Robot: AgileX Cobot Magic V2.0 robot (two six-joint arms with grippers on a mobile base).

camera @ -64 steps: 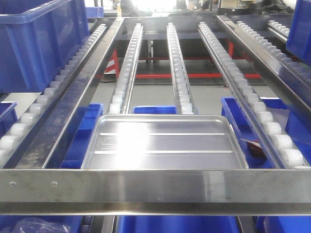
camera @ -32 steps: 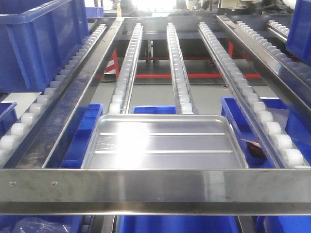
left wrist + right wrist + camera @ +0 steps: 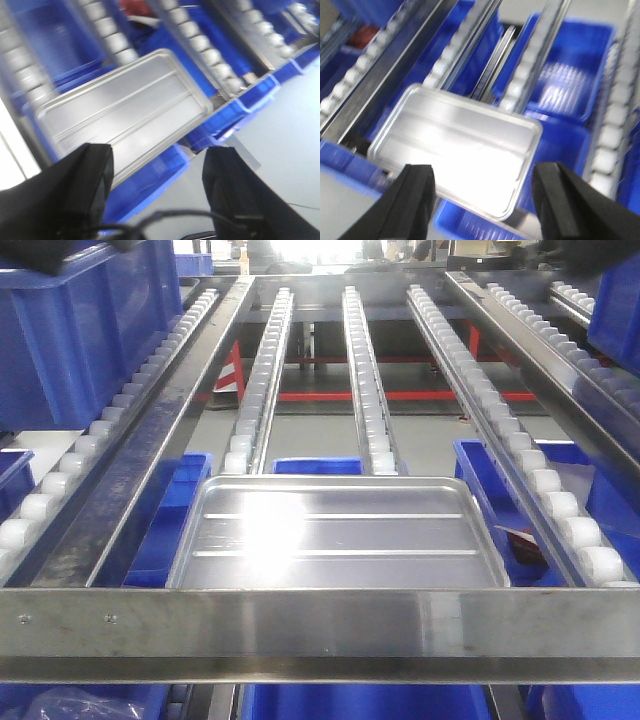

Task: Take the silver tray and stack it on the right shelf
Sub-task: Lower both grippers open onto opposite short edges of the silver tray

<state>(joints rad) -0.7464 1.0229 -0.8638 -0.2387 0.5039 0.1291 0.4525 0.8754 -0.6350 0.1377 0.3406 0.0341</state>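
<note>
The silver tray (image 3: 340,535) lies flat on the near end of a roller rack (image 3: 365,390), just behind the front crossbar (image 3: 320,625), which bears two screws at its left. The left gripper (image 3: 157,155) and the right gripper (image 3: 485,172) hang above the tray, both with fingers spread wide and nothing between them.

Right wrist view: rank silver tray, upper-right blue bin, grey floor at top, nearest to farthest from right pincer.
1. silver tray, straight ahead of the right pincer, framed by its open fingers.
2. blue bin, beyond the tray's far edge, upper right, lower level.
3. grey floor, top edge, past the bin.
</note>
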